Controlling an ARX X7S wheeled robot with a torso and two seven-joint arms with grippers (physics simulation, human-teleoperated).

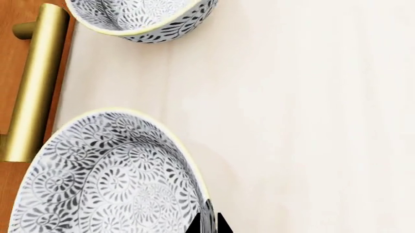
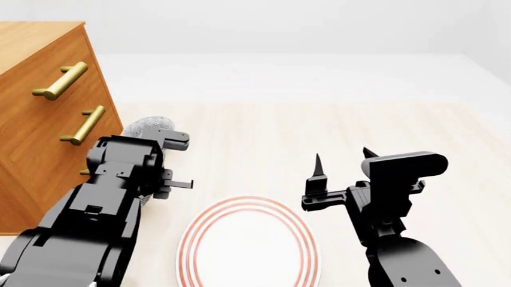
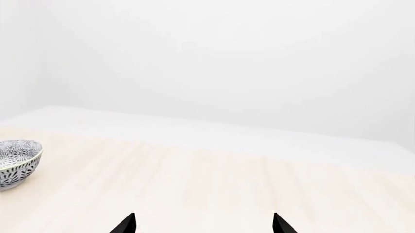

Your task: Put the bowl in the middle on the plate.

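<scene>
The bowl, white with a dense blue-grey pattern, fills the near part of the left wrist view. My left gripper is shut on its rim, one dark fingertip inside the wall and one outside. In the head view my left arm hides this bowl. The plate, white with thin red rings, lies on the floor between my two arms, nearest the head camera. My right gripper hovers open and empty to the right of the plate, its tips wide apart over bare floor.
A second alike bowl sits just beyond the held one, showing past my left gripper as well. A patterned bowl also shows in the right wrist view. A wooden dresser with brass handles stands close on the left.
</scene>
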